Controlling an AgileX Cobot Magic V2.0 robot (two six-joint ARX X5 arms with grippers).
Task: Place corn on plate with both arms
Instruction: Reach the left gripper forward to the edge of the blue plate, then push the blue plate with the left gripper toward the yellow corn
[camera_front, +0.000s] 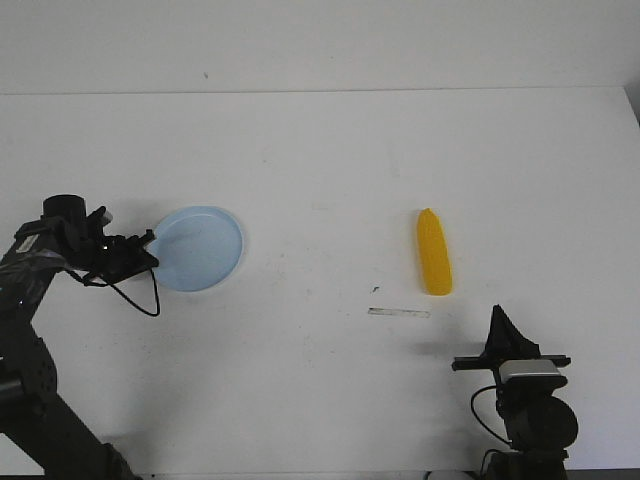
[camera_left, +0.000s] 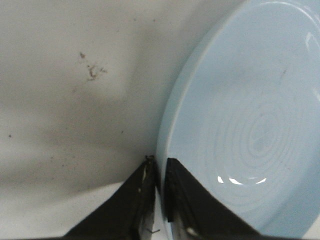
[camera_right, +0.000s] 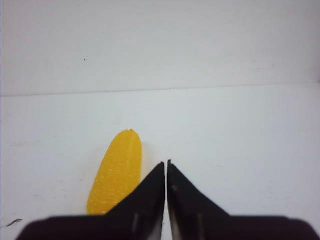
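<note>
The pale blue plate (camera_front: 203, 248) lies on the left part of the white table. My left gripper (camera_front: 150, 255) is at its left edge, shut on the plate's rim (camera_left: 161, 165), one finger outside the rim and one inside. The yellow corn (camera_front: 433, 251) lies on the table at the right, tapered end pointing away from me. My right gripper (camera_front: 497, 318) hangs near the front right, in front of and to the right of the corn, shut with nothing between its fingers (camera_right: 152, 185). In the right wrist view the corn (camera_right: 116, 171) lies beside the fingertips, not between them.
A thin pale strip (camera_front: 399, 313) and a small dark mark (camera_front: 375, 290) lie on the table in front of the corn. Black cable (camera_front: 140, 298) loops below the left wrist. The table's back edge (camera_front: 320, 92) meets a white wall.
</note>
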